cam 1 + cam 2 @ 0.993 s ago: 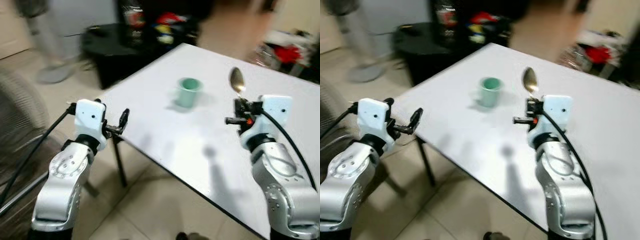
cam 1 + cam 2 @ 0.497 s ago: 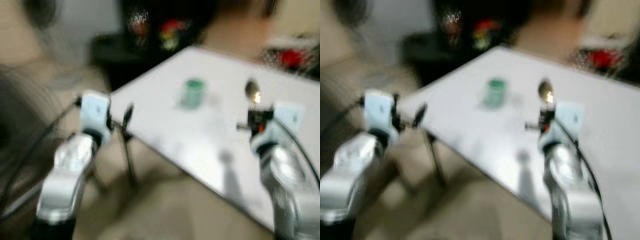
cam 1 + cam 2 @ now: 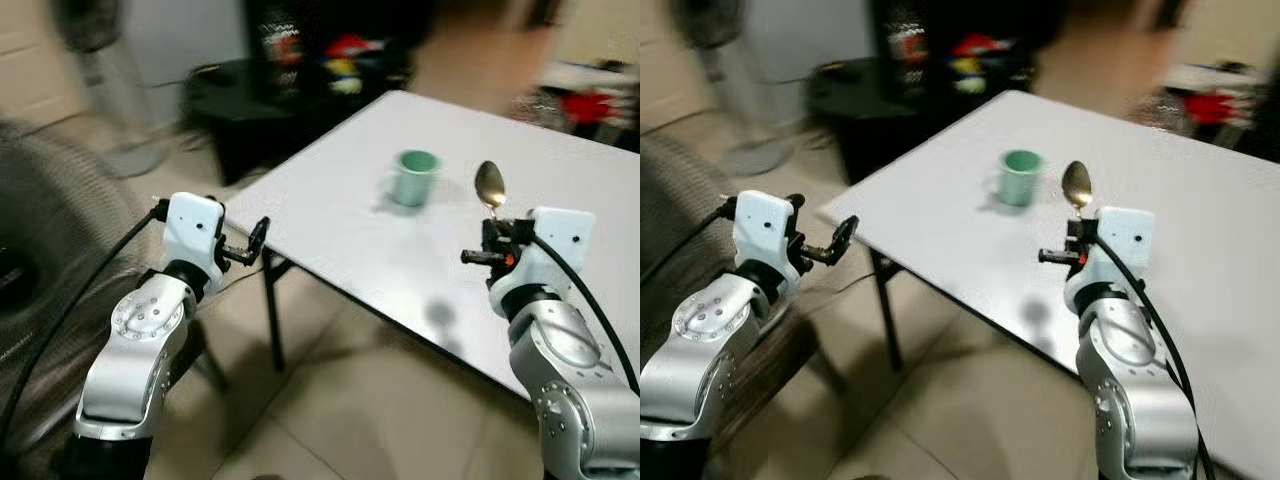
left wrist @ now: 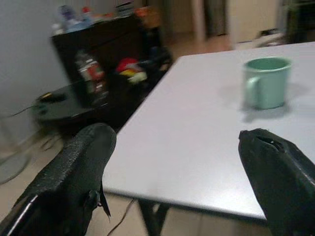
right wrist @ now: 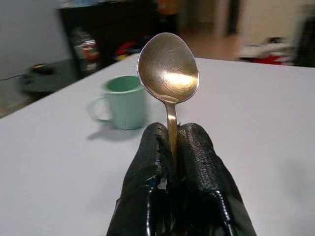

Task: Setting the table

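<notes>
1. The white table (image 3: pixel 330 215) stands ahead of the robot, one corner pointing toward its left arm, dark legs underneath.
2. A pale green mug (image 3: pixel 414 177) sits upright on the table, well in from the edges, its handle turned toward the robot's left.
3. The right gripper (image 5: pixel 171 147) is raised above the near edge of the table, its two black fingers (image 5: pixel 197 152) pressed together on the handle of a metal spoon (image 3: pixel 490 186).
4. The spoon stands upright in that grip, bowl at the top, with light glinting off the bowl. It is held in the air, just to the right of the mug and apart from it.
5. The left gripper (image 4: pixel 172 167) is held out beside the table's corner, over the tiled floor (image 3: pixel 340 400), and is not touching the table.
6. Its fingers (image 4: pixel 74 172) are spread wide apart with nothing between them; through the gap, the table and the mug can be seen.
7. Behind the table is a low black piece of furniture (image 3: pixel 245 100) with blurred colourful things near it, and a standing fan (image 3: pixel 95 60) off to the left.
</notes>
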Controlling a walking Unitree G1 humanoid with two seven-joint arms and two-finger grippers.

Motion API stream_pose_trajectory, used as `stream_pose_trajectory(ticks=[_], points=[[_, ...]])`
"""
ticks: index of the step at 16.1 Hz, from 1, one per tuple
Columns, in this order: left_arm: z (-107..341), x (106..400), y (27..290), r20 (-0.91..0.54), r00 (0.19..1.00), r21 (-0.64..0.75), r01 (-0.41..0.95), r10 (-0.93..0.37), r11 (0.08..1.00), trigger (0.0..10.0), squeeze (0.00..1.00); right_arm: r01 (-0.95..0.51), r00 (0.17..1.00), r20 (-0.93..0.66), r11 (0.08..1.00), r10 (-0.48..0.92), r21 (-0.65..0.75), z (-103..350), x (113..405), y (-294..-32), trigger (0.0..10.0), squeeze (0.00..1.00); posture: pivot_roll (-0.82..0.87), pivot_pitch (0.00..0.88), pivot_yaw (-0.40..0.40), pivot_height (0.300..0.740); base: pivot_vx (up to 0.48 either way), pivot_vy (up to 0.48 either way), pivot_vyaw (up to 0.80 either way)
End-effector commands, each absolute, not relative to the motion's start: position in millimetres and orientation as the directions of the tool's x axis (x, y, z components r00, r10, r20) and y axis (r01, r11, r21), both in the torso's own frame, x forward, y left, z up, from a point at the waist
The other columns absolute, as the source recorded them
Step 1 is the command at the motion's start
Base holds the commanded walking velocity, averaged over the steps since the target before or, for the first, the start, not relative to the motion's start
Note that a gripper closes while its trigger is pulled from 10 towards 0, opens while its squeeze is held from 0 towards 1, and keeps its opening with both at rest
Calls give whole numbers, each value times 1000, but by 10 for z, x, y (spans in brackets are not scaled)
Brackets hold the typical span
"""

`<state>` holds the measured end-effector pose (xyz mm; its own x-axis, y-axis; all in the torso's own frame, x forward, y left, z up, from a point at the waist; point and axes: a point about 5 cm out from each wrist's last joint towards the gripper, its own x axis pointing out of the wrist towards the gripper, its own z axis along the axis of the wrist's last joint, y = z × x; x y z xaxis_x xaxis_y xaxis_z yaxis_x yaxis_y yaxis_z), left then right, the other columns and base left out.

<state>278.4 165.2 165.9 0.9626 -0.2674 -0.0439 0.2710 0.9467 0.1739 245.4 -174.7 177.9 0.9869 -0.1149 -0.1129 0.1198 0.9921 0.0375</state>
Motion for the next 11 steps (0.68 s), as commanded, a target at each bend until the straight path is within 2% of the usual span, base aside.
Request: stream_pose_trajectory(ticks=[1, 9, 11], points=[[1695, 2806, 1642, -31, 960, 180, 280, -279, 943, 10000, 0, 133, 987, -101, 990, -128, 44, 1810, 2433, -1764, 10000, 0, 61, 0, 62, 740, 0, 277, -800], [1711, 2825, 1623, -29, 954, 189, 300, -300, 935, 10000, 0, 141, 984, -114, 988, -134, 63, 1789, 2419, -1754, 10000, 0, 61, 0, 69, 740, 0, 343, -800], [1715, 2826, 1632, -30, 953, 192, 300, -300, 934, 10000, 0, 138, 984, -122, 988, -129, 71, 1778, 2422, -1745, 10000, 0, 66, 0, 70, 740, 0, 360, 0]])
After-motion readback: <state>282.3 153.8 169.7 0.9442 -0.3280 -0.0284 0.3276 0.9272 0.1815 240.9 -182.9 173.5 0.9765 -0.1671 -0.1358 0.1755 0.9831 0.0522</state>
